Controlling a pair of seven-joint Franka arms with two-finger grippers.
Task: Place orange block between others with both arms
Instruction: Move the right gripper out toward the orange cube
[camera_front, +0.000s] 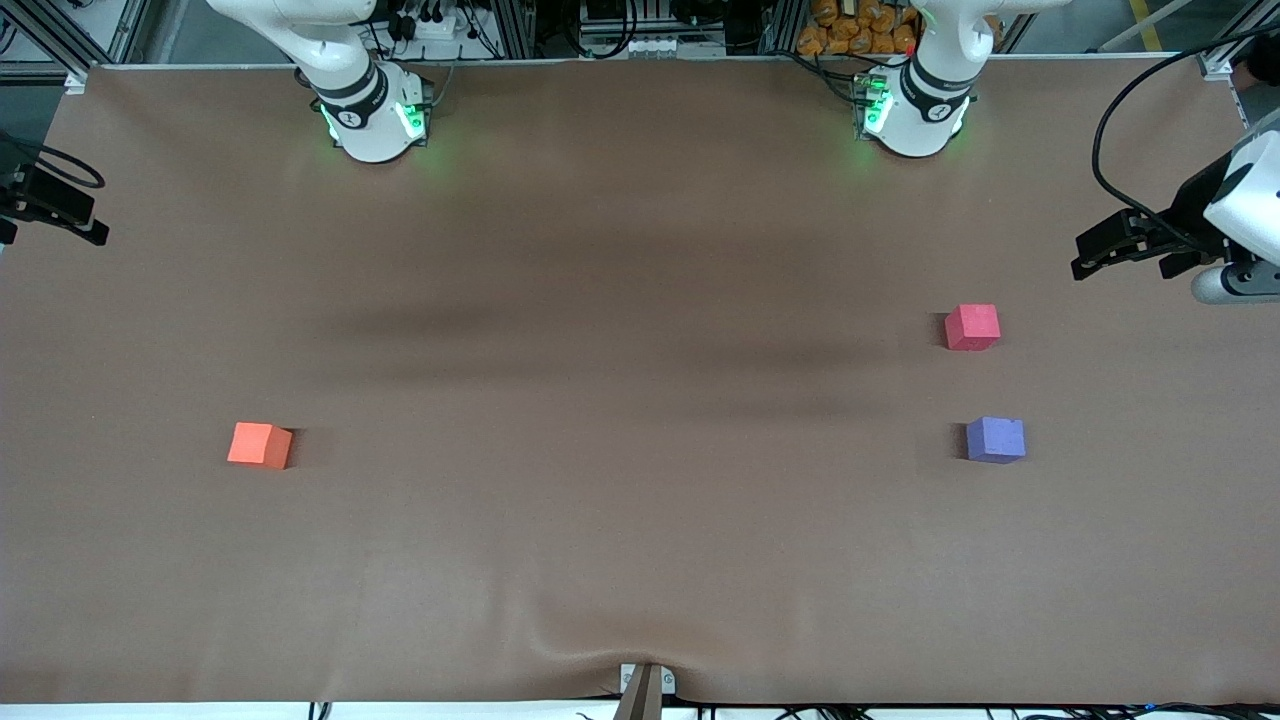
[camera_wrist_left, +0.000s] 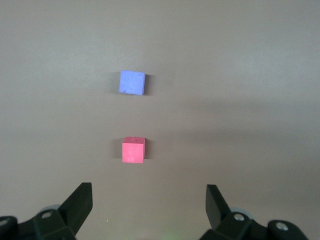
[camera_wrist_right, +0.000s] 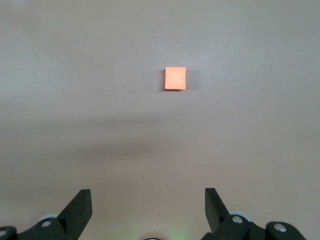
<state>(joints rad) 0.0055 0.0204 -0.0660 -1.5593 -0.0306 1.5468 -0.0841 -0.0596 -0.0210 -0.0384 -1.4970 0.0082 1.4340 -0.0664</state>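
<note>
Nearest the front camera, the purple-blue cube (camera_front: 995, 440) and the orange block (camera_front: 259, 445) sit on the brown table (camera_front: 620, 520) at about the same depth but well apart, the orange one toward the right arm's end and the purple-blue one toward the left arm's end. A little farther from the camera than the purple-blue cube, with a bare gap of table between them, sits the pink-red cube (camera_front: 972, 327). The orange block is not between the two others. The left gripper (camera_wrist_left: 149, 205) hangs in the air at the left arm's end of the table, above the surface near the pink-red cube, its fingers spread wide and holding nothing. The right gripper (camera_wrist_right: 148, 206) hangs over bare table at the right arm's end, its fingers likewise spread and empty.
</note>
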